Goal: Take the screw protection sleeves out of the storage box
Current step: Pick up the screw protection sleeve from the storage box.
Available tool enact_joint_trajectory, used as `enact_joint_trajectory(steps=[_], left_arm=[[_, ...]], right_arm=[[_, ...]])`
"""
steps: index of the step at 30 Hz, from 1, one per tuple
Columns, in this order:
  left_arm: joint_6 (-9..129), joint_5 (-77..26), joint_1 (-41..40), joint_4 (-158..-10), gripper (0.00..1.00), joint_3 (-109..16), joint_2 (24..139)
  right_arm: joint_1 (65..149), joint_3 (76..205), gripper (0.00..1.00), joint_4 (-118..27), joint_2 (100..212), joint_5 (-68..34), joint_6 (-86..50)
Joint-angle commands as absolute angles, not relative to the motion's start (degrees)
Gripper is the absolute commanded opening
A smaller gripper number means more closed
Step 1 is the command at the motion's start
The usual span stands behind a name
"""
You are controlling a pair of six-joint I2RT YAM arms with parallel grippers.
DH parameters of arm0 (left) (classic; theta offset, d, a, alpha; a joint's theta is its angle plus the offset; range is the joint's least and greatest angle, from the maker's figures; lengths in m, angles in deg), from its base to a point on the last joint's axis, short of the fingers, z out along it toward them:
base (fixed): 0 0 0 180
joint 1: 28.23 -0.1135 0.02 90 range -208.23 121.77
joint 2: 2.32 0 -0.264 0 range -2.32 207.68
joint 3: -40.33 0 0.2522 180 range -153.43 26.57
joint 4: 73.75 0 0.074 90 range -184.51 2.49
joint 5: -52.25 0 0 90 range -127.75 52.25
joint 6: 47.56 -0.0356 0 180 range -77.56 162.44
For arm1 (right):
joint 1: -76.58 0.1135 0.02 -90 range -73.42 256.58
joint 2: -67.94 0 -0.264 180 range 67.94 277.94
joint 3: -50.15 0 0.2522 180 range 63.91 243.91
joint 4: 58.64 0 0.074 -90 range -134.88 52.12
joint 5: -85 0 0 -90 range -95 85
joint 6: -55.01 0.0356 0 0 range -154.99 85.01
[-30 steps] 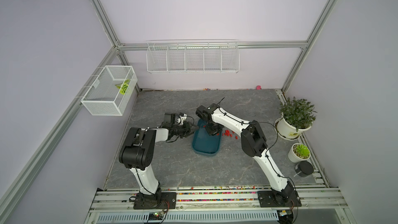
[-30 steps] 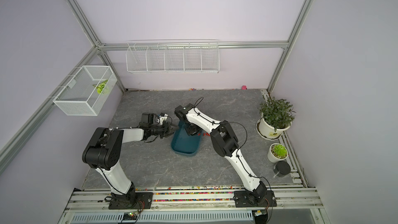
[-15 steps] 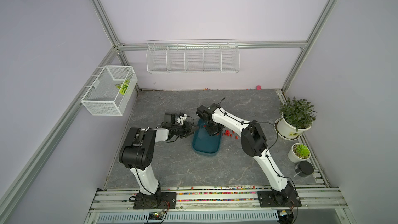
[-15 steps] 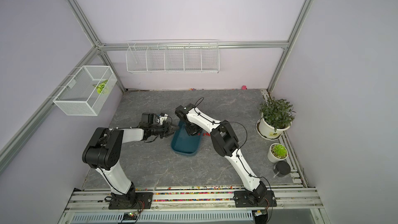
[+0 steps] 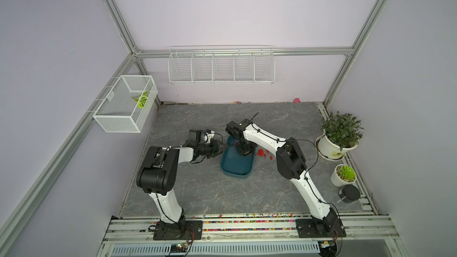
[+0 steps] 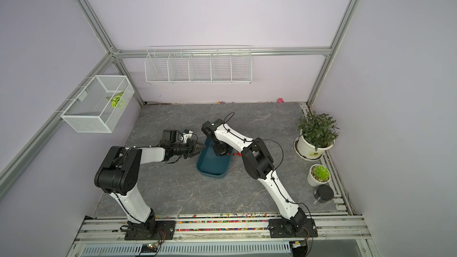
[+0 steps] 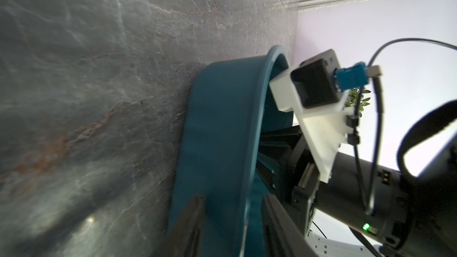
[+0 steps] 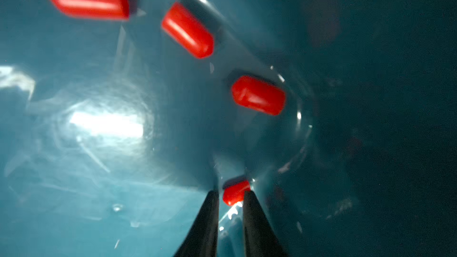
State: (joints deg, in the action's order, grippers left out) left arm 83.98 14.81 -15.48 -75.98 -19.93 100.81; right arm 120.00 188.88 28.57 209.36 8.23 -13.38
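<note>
Remote operator's view: the storage box [image 5: 237, 165] sits at the centre of both top views on the grey table [image 5: 197, 194], with its long axis running nearly top to bottom of the frame. My left gripper [image 7: 230, 199] is clamped across the box's wall at its upper-left edge, one finger outside and one inside. My right gripper [image 8: 231, 192] reaches into the upper end of the box and has its open fingers around one red sleeve [image 8: 236, 191], whose long axis leans toward the upper right of the right wrist view. Three other sleeves [image 8: 258, 95] lie on their sides on the box floor. They are strung from upper left toward centre, each roughly lengthwise along that line. A cluster of sleeves [image 5: 262, 154] lies on the table just right of the box.
</note>
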Motion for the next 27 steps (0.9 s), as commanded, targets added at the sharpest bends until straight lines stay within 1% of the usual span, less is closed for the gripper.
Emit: enact_joint_trajectory(steps=[1, 7, 17, 27], left_arm=[[83.99, 15.25, -15.81, -75.91, 0.45, -19.88, 100.12], [84.06, 15.25, -15.73, -75.99, 0.45, -19.94, 100.10], [83.94, 15.21, -15.78, -76.17, 0.45, -20.02, 100.15], [83.97, 15.19, -15.75, -76.08, 0.45, -20.09, 100.16]], right_arm=[[119.51, 189.40, 0.23, 29.26, 211.62, 6.96, -13.27], [119.56, 189.68, 0.20, 29.36, 211.82, 6.72, -13.28], [119.52, 190.21, 0.07, 29.03, 212.08, 6.52, -13.57], [120.43, 188.83, 0.00, 26.73, 209.50, 7.52, -14.86]])
